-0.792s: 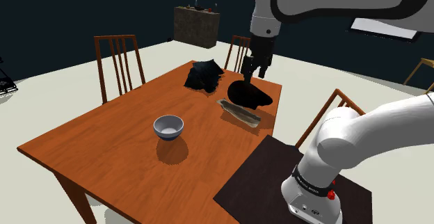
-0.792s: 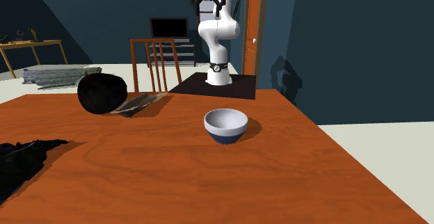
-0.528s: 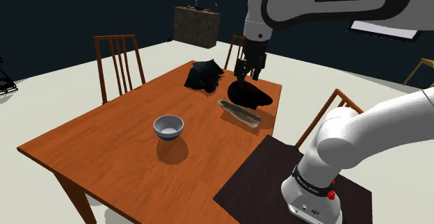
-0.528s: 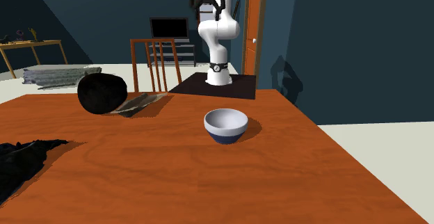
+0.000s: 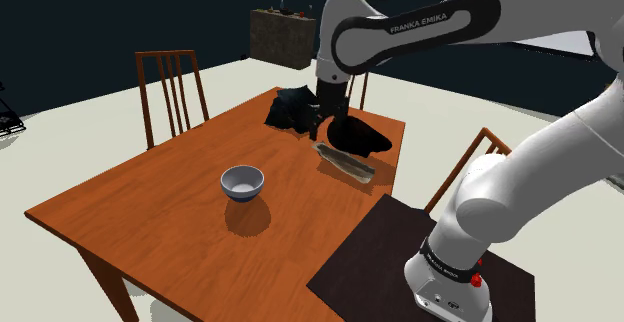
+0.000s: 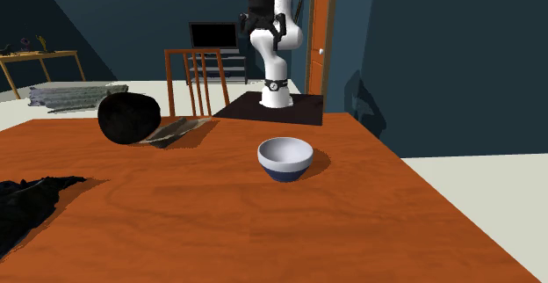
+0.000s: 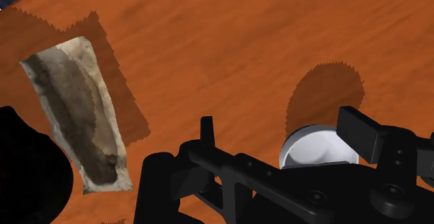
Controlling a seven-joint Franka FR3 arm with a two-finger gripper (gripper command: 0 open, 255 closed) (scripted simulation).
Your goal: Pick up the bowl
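White-lined bowl (image 6: 284,158), pale blue-grey outside, darker blue at the foot. It is round, smooth-walled and upright. It stands alone near the middle of the table (image 5: 150,200), which is orange-brown with wood grain. White arm (image 5: 420,20) lettered "FRANKA EMIKA". Hand (image 6: 263,26): all black, fingers apart, clasping nothing, raised above the table clear of the bowl. Oblong slab (image 7: 76,111), grey-brown, mottled and rough, lying flat. Just beside it is a rounded black lump (image 5: 358,135). Crumpled black cloth (image 5: 293,107) beyond.

A home dining room: wooden table (image 5: 150,210) with chairs (image 5: 165,57).
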